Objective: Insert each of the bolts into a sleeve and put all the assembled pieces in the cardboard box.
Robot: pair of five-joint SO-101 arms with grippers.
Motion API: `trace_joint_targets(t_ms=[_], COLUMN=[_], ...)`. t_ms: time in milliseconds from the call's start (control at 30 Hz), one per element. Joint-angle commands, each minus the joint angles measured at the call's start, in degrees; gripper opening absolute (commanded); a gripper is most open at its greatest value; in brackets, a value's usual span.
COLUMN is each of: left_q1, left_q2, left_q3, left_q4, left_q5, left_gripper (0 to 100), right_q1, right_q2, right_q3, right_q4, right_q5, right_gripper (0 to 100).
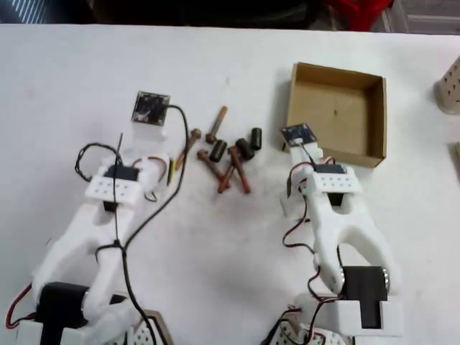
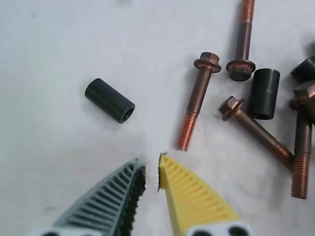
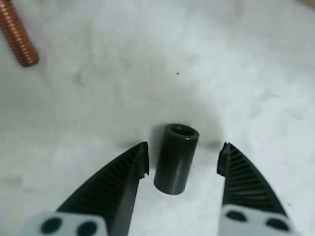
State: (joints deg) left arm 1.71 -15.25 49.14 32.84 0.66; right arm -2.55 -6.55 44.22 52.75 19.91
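Fingers on the right gripper (image 3: 183, 147) stand wide, one on each side of a sleeve (image 3: 176, 160) that lies on the tabletop (image 3: 236, 64) between them. I see a gap on both sides of it, so nothing is gripped. A bolt tip (image 3: 18, 42), all thread, lies well apart from that sleeve. On my left gripper (image 2: 151, 169) the grey and yellow fingers are drawn narrow, with a thin slit between the tips, and they hold nothing. Just past those tips lies a bolt (image 2: 197, 98) with its threads pointing toward them. A second sleeve (image 2: 109, 100) lies by itself, well apart from the bolts. Beyond the near bolt, more bolts and sleeves lie loosely together, some crossing. From the high view I see this cluster (image 1: 230, 162) on the tabletop between the two arms, and the box (image 1: 334, 108) sits open side up near the right arm's wrist.
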Motion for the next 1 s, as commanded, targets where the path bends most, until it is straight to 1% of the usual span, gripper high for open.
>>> trace_joint_targets(t_ms=[0, 67, 233, 267, 333, 433, 500, 600, 767, 833, 900, 967], left_q1=[-0.48, -0.48, -0.48, -0.48, -0.48, -0.48, -0.48, -0.48, -0.48, -0.48, -0.48, -0.48], left_q2=[-0.22, -0.22, -0.22, -0.22, -0.22, -0.22, -0.22, -0.22, -0.22, -0.22, -0.22, -0.22], left_q3=[-0.88, -0.88, -0.88, -0.88, -0.88, -0.88, -0.88, -0.88, -0.88, -0.88, -0.97, -0.97], left_q4=[-1.23, -1.23, -1.23, -1.23, -1.23, -1.23, -1.23, -1.23, -1.23, -1.23, -1.23, -1.23], left_q5=[-0.88, -0.88, -0.88, -0.88, -0.88, -0.88, -0.88, -0.88, -0.88, -0.88, -0.88, -0.88], left_gripper=[8, 8, 8, 8, 8, 8, 8, 8, 8, 8, 8, 8], right_q1=[0.84, 0.57, 0.57, 0.57, 0.57, 0.57, 0.57, 0.57, 0.66, 0.92, 1.36, 1.45], right_q2=[-0.22, -0.13, -0.13, -0.04, 1.1, 3.56, 5.32, 7.16, 7.96, 7.87, 7.87, 7.34], right_q3=[-2.37, -2.29, -2.02, -2.02, -2.37, -4.4, -5.98, -7.82, -8.7, -8.88, -8.88, -9.32], right_q4=[-1.1, -1.1, -2.24, -2.24, -2.15, -0.84, 0.57, 1.71, 2.24, 2.86, 3.12, 4.53], right_q5=[2.2, 2.37, 2.37, 2.46, 2.46, 2.46, 2.46, 3.87, 4.31, 4.48, 6.24, 8.0], right_gripper=[22.2, 21.5, 8.3, 7.4, 9.3, 16.2, 19.0, 17.6, 7.6, 5.6, 8.4, 14.4])
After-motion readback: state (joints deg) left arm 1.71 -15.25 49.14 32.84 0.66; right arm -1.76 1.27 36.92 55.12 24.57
